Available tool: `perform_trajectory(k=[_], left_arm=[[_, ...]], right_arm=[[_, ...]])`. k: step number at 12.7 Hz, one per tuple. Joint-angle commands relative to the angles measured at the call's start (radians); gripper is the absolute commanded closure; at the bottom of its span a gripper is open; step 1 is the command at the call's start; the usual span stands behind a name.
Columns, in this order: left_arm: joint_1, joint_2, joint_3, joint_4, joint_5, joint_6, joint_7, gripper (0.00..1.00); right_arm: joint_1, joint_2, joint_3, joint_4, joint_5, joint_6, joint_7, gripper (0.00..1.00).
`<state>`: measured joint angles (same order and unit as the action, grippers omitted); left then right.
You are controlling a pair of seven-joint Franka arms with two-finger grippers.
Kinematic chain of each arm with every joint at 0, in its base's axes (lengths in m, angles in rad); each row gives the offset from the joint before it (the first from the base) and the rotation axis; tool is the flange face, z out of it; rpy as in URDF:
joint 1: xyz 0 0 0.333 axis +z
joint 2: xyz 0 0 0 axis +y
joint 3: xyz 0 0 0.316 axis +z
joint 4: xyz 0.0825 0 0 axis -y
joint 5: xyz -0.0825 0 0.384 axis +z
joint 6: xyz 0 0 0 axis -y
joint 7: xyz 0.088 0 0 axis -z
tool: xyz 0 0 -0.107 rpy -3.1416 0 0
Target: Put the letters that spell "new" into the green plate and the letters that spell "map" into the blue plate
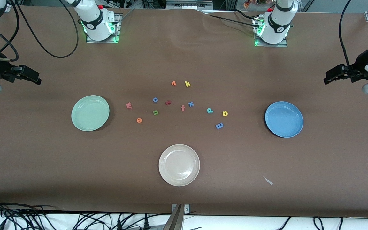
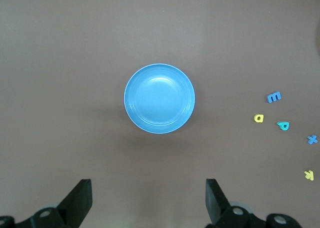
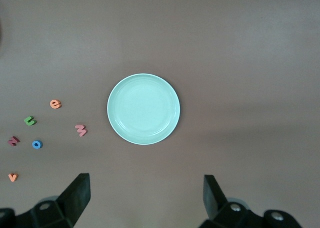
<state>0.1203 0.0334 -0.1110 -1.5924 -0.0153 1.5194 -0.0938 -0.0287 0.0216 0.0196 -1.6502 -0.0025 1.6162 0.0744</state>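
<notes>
- I see the right gripper (image 1: 38, 80) spread apart, high over its table end.
- Green plate (image 1: 90, 113): empty; "w" (image 1: 128, 105), "e" (image 1: 139, 120), "n" (image 1: 156, 112) beside it.
- "p" (image 1: 210, 110), "a" (image 1: 225, 113), "m" (image 1: 219, 125) lie near the empty blue plate (image 1: 284, 119).
- Left gripper (image 1: 326, 79) waits, fingers apart.

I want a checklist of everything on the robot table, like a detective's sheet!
Surface: brown table, a small pale scrap near the front camera.
Job's things: olive-green n, orange e, salmon-red w beside the empty mint-green plate; blue m, yellow a, teal p beside the empty blue plate.
Clutter: cream-white plate, six spare letters.
Grippers: left gripper open over the blue plate's end; right gripper open over the green plate's end; both wait.
Cables: black, along the edges.
Surroundings: lab equipment beyond the far edge, white floor below the near edge.
</notes>
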Motion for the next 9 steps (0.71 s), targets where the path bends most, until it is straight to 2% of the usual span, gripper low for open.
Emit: perform_trajectory(k=[1,9], left_arm=[[0.007,-0.021,-0.003,-0.021,-0.014,0.013,0.017,0.0],[0.007,-0.02,-0.003,-0.021,-0.014,0.013,0.017,0.0]], right_arm=[[-0.011,-0.012,0.011,-0.011,-0.005,0.008,0.007,0.0],[-0.011,-0.011,0.011,-0.011,-0.01,-0.001,-0.011,0.0]])
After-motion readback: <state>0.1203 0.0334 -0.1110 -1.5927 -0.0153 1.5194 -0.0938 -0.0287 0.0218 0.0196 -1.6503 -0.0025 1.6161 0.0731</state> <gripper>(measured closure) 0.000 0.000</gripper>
